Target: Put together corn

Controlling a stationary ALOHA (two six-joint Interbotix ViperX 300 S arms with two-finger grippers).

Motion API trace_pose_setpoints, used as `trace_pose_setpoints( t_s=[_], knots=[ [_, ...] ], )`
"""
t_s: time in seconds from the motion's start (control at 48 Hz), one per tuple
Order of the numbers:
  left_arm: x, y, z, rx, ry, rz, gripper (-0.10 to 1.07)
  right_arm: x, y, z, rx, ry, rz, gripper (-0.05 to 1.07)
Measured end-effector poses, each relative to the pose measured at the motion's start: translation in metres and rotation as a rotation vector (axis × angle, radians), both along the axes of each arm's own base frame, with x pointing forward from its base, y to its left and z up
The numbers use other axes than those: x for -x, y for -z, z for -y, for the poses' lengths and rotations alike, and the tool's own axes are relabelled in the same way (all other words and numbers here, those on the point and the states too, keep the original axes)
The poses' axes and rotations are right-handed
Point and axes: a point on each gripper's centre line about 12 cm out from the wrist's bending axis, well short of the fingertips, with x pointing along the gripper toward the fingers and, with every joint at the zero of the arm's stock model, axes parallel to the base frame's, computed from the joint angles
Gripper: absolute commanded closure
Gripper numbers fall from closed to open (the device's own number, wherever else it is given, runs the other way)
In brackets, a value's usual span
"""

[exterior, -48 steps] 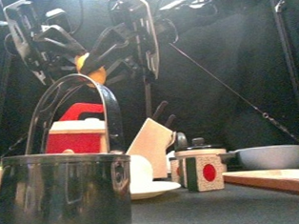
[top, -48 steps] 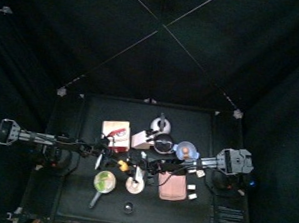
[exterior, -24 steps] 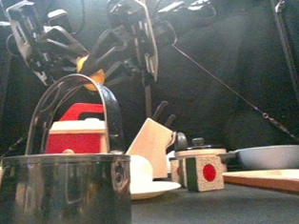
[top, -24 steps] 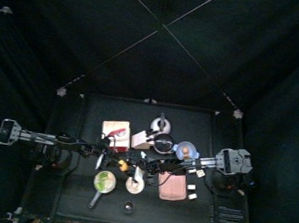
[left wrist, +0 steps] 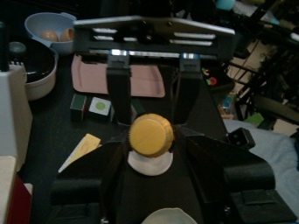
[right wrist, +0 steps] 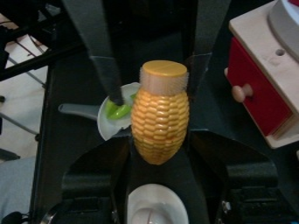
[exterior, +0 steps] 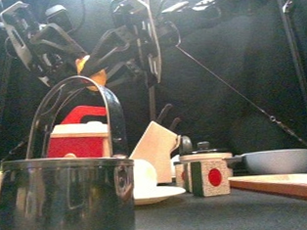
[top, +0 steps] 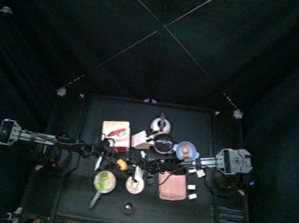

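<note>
The corn [right wrist: 158, 112] is one yellow cob with a paler cap, held level in the air above the table. My right gripper [right wrist: 158, 150] is shut on its lower end. My left gripper [left wrist: 151, 154] faces it from the other side, and its fingers [right wrist: 107, 70] stand open on either side of the cob's capped end. In the left wrist view I see the corn [left wrist: 149, 136] end-on as a round yellow face. In the front view the corn [exterior: 85, 64] shows high up between the two arms. In the top view it is a small orange spot [top: 124, 166] at the table's middle.
A steel pot [exterior: 63, 196] with a hoop handle stands close to the front camera. Behind it are a red toy box [exterior: 81, 131], a white plate [exterior: 158, 194], a small block with a red dot [exterior: 208, 174] and a bowl [exterior: 277, 160]. A green-centred pan [top: 103, 182] and a pink board [top: 173, 189] lie below the grippers.
My left gripper's jaws have spread wider around the corn's end. The corn and the right gripper have stayed where they were.
</note>
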Motion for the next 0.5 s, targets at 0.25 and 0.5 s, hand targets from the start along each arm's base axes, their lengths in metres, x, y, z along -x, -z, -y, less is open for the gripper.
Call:
trace_pose_setpoints(
  t_s=[0.25, 0.5],
  knots=[
    [0.0053, -0.004, -0.0023, 0.002, -0.021, 0.036, 0.06, 0.0001, 0.0013, 0.0015, -0.003, 0.004, -0.003, 0.37],
    [0.0089, -0.0032, -0.0045, 0.0, -0.044, 0.053, 0.06, 0.003, 0.0056, 0.0015, -0.015, 0.011, -0.016, 0.37]
  ],
)
